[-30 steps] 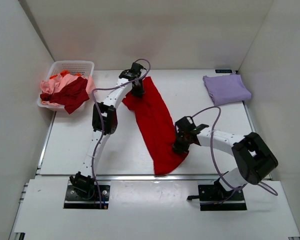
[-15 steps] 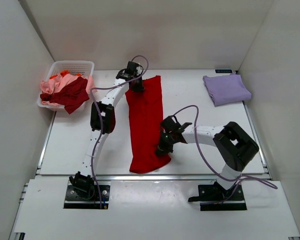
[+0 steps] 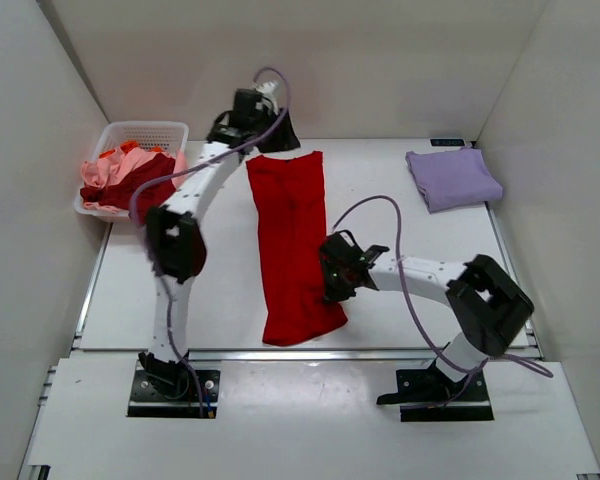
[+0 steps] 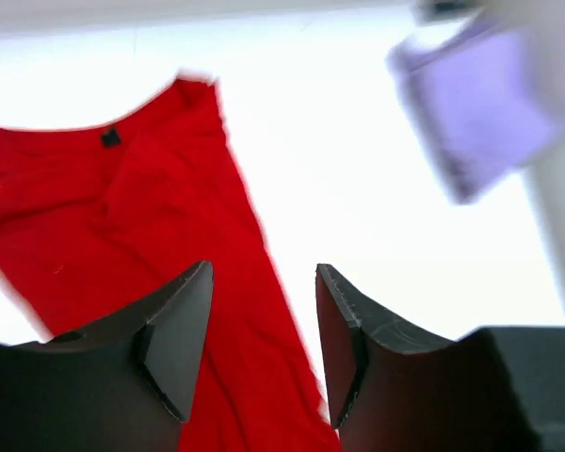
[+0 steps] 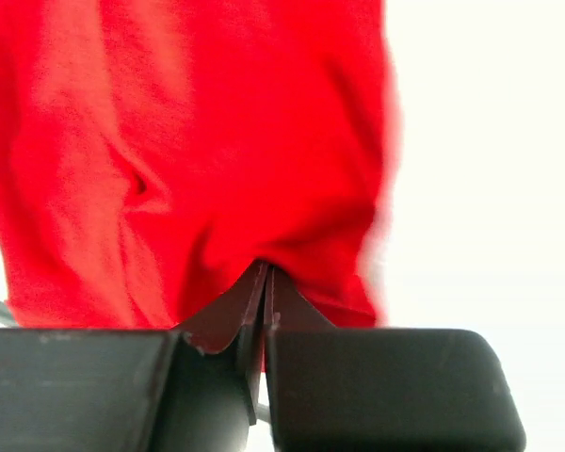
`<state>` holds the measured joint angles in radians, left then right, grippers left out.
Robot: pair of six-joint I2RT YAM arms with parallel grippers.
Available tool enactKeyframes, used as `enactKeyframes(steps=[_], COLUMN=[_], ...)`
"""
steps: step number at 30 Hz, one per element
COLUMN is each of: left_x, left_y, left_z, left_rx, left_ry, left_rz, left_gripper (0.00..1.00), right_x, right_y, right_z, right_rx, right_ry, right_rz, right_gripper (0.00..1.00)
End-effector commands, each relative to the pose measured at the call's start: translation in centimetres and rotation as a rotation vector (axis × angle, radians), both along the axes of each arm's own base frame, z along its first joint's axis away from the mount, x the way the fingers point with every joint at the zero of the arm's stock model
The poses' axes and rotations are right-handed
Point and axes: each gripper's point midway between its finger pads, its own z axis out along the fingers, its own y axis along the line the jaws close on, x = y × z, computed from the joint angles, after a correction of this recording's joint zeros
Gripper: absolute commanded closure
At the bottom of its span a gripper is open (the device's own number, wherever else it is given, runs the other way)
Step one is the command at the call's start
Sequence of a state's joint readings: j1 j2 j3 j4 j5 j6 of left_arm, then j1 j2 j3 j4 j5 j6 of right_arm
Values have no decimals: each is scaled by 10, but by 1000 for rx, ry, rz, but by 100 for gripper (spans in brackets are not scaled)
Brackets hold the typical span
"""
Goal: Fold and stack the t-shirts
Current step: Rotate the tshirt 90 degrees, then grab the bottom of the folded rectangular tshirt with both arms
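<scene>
The bright red t-shirt [image 3: 290,245] lies as a long strip down the middle of the table. It also shows in the left wrist view [image 4: 122,217], collar tag uppermost, and in the right wrist view [image 5: 198,141]. My left gripper [image 3: 272,135] hangs open and empty above the shirt's far end, its jaws apart [image 4: 264,273]. My right gripper [image 3: 332,280] is at the shirt's right edge near the near end, shut on a pinch of red cloth [image 5: 266,268]. A folded lavender t-shirt [image 3: 453,178] lies at the far right and is blurred in the left wrist view [image 4: 480,104].
A white basket [image 3: 170,130] at the far left holds pink, orange and dark red shirts [image 3: 130,180]. White walls close in the table on three sides. The arm bases stand at the near edge.
My left gripper has let go of the shirt's far end and lifted back toward the far wall. The shirt has swung straight, and my right gripper still holds its edge.
</scene>
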<state>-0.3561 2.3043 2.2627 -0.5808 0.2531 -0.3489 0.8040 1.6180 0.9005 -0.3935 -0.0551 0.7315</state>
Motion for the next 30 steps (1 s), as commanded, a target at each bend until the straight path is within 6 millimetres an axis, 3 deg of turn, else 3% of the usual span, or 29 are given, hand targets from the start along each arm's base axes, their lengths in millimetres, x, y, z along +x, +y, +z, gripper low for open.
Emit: enactKeyframes(steps=[1,2,3,4,5,6,8,9,10,11,14,18,22,30], left_x=[-56,-79,-99,-124,-148,-174,-233,-250,-274,-295,-341,-372,-386,-414], left_y=[35,41,40,47,45,40,47,45,50,56,66,70,74,58], left_z=[149,166,126,100,106,59,-9,-16,-55,-76,-116,-136,-145,-160], left_rx=[-122,-113,-65,-17,-3,41,111,123,169,205,240,223,224,118], left_ry=[-239,-269,-178,-135,-155,-60,91,106,189,236,351,432,485,568], left_rz=[-11,-6,-17,-12,-24,-56,-96,-111,-125,-127,-119,-82,-55,-38], left_gripper=[41,41,41,41,40,40,40,40,40,39,37,30,29,30], right_x=[11,9,12,10,11,15,10,7,6,0,-10,-30,-39,-48], right_y=[-31,-30,-34,-35,-41,-48,-52,-56,-57,-58,-52,-45,-39,-38], right_z=[21,27,28,34,37,36,34,30,29,25,22,13,10,2], right_rx=[-58,-22,-8,24,39,34,60,60,67,71,82,105,125,133], right_ry=[-155,-184,-197,-223,-233,-234,-190,-167,-153,-128,-90,-23,14,44], right_rz=[-16,-14,-24,-21,-32,-53,-29,-18,-6,11,43,58,67,70], right_gripper=[98,97,94,86,82,75,69,65,63,60,55,54,51,50])
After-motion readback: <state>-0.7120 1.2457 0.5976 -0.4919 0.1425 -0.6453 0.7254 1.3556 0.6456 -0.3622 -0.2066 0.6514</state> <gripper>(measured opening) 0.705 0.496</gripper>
